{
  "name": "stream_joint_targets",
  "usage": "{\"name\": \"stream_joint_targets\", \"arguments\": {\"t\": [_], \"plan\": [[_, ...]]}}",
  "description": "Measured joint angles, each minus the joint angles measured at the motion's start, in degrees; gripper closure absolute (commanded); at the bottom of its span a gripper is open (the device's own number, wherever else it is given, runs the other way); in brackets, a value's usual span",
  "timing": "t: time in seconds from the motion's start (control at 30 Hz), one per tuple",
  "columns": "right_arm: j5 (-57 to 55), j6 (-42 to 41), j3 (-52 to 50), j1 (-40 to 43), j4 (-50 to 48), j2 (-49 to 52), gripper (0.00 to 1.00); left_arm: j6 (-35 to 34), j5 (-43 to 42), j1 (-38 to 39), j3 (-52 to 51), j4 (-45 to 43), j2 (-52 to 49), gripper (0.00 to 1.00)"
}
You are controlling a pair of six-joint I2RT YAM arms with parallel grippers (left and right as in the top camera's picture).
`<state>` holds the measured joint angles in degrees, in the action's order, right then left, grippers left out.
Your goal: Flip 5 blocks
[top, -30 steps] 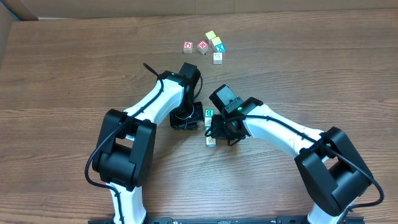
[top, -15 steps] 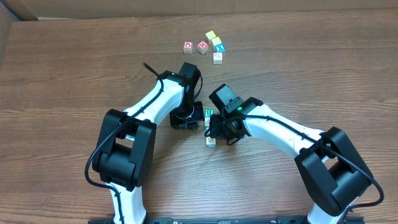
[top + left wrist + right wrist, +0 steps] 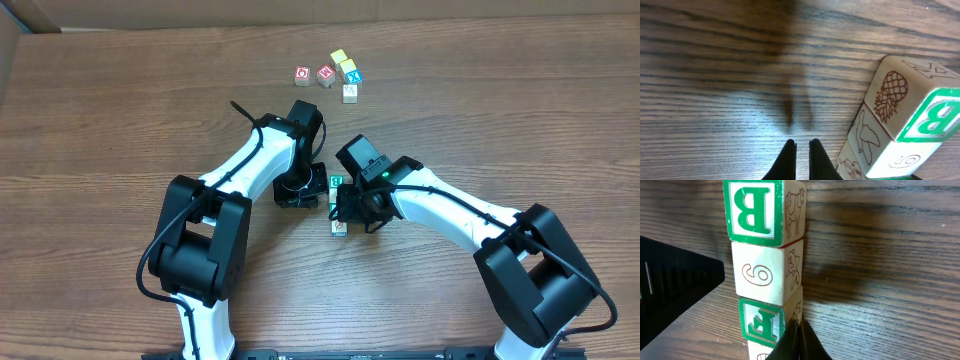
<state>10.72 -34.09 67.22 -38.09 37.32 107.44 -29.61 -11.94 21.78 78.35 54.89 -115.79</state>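
Note:
A row of wooden blocks (image 3: 338,205) lies on the table between my two grippers. In the right wrist view it shows a green B block (image 3: 752,212), a block with a 6 (image 3: 760,275) and a green F block (image 3: 761,323). My right gripper (image 3: 797,326) is shut, its tips against the F block's side. My left gripper (image 3: 801,144) is shut on nothing, just left of the row, where a pineapple block (image 3: 890,95) and a bird block (image 3: 865,135) show. Several more blocks (image 3: 338,75) sit in a loose cluster farther back.
The left gripper's black body (image 3: 675,290) fills the left side of the right wrist view, close to the row. Both arms (image 3: 250,160) (image 3: 450,205) angle in toward the table's middle. Bare wood grain (image 3: 520,100) surrounds them.

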Motion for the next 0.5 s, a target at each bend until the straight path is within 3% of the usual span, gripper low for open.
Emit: {"name": "stream_joint_targets", "arguments": {"t": [0.5], "plan": [[0.42,-0.24,0.00,0.00,1.95,0.00,0.96,0.00,0.02,0.00,0.00,-0.20,0.02,0.96]]}}
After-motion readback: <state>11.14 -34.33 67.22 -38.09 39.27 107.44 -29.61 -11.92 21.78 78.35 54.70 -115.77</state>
